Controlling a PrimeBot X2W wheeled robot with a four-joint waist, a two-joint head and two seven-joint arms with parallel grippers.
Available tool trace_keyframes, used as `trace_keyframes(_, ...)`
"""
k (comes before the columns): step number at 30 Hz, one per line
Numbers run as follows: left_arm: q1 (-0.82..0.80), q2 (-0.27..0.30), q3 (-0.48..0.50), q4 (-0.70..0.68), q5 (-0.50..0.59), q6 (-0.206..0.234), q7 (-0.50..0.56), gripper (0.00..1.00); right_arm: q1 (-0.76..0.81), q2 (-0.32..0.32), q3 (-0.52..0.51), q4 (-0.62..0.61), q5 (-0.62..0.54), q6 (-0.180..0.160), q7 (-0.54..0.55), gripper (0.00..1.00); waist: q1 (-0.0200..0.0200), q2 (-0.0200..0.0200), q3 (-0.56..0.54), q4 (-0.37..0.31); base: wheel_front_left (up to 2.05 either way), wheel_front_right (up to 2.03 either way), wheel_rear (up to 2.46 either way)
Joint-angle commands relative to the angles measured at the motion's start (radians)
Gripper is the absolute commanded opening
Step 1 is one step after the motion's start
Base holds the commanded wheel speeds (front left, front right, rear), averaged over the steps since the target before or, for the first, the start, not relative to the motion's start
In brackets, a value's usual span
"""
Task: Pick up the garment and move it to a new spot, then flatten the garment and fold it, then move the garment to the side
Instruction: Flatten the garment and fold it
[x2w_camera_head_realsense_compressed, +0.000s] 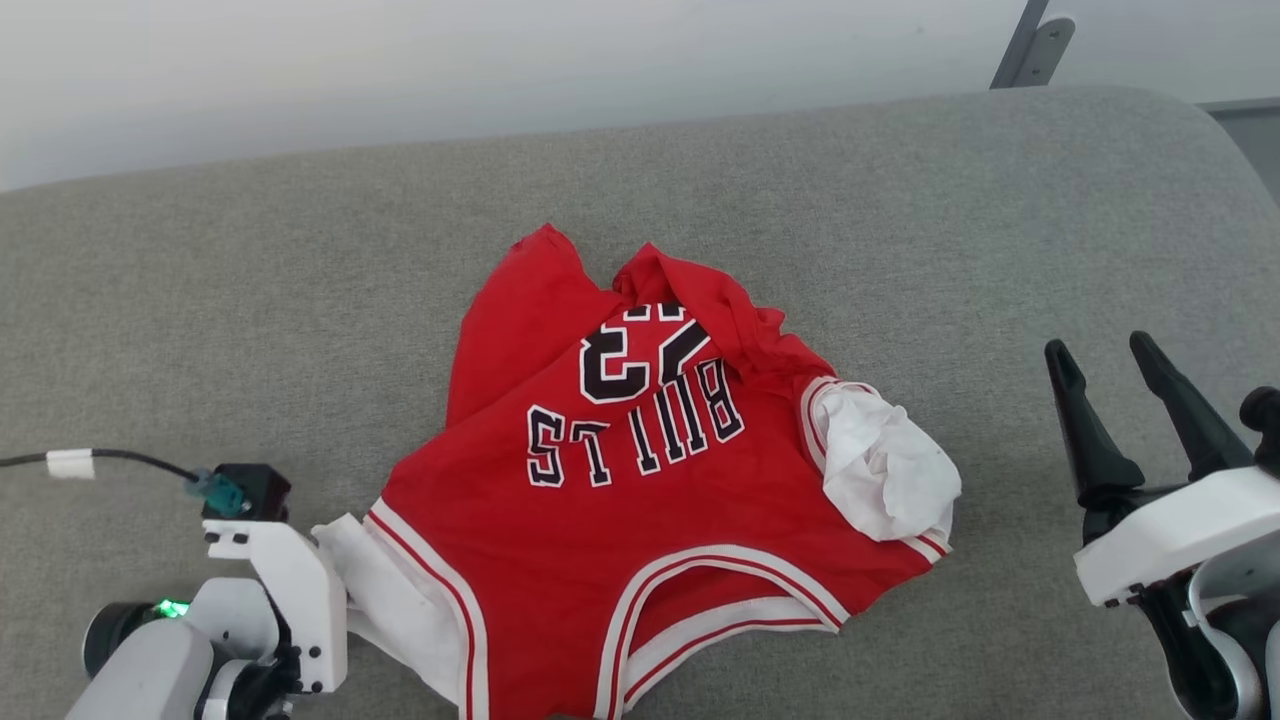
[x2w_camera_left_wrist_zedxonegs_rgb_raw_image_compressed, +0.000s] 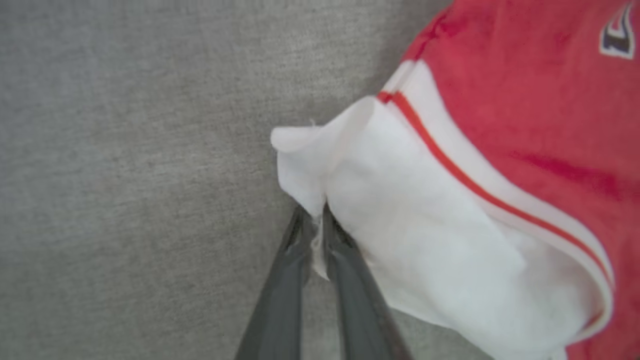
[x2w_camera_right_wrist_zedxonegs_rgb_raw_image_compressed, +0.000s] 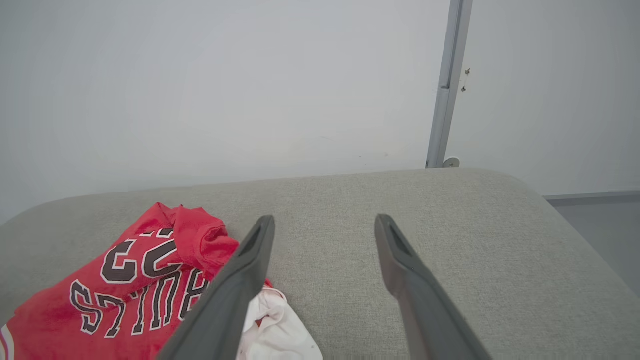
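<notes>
We find the shirt (x2w_camera_head_realsense_compressed: 640, 520) lying print side up on the grey cushion (x2w_camera_head_realsense_compressed: 250, 320), at the centre and lower centre of the head view. Its collar (x2w_camera_head_realsense_compressed: 700, 610) points toward the bottom edge of the frame. Its hem end points toward the upper centre, where the red cloth is bunched and folded over. The long axis therefore runs from bottom to top of the frame, leaning slightly left at the top. The printed lettering reads upside down in this view. One white sleeve (x2w_camera_head_realsense_compressed: 885, 470) lies crumpled at the right of the shirt. The other sleeve (x2w_camera_head_realsense_compressed: 395, 590) lies at the lower left.

Left gripper (x2w_camera_left_wrist_zedxonegs_rgb_raw_image_compressed: 311, 220): in the left wrist view its fingers are clenched on the edge of the lower-left sleeve, with a strip of white cloth pinched between them.

Right gripper (x2w_camera_head_realsense_compressed: 1098, 345): at the right of the head view its fingers are spread and hold nothing, near the crumpled sleeve but apart from it.

The cushion is woven grey fabric with a rounded far edge. Behind it stands a plain pale wall (x2w_camera_right_wrist_zedxonegs_rgb_raw_image_compressed: 200, 75). A grey metal post (x2w_camera_right_wrist_zedxonegs_rgb_raw_image_compressed: 447, 85) rises along the wall at the upper right of the right wrist view. A dark cable (x2w_camera_head_realsense_compressed: 130, 458) with a white tag enters at the left edge of the head view.
</notes>
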Motion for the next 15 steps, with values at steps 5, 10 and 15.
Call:
trace_keyframes(5,-0.048,0.056,0.008,0.048,0.046,0.006,-0.028,0.00,0.023,-0.015,0.008,0.011,-0.005,0.000,0.015,1.00,0.0000,-0.0001,0.010,0.005,0.00,0.00,0.00)
trace_keyframes(10,-0.090,0.094,0.018,0.064,0.058,-0.002,-0.040,0.00,0.035,-0.022,0.012,0.019,0.008,0.000,0.026,1.00,0.0000,-0.0001,0.021,0.007,0.00,0.00,0.00)
trace_keyframes(15,-0.113,0.105,0.024,0.086,0.053,-0.001,-0.036,0.00,0.043,-0.027,0.012,0.023,0.019,0.000,0.041,1.00,0.0000,-0.0001,0.030,0.008,0.00,0.00,0.00)
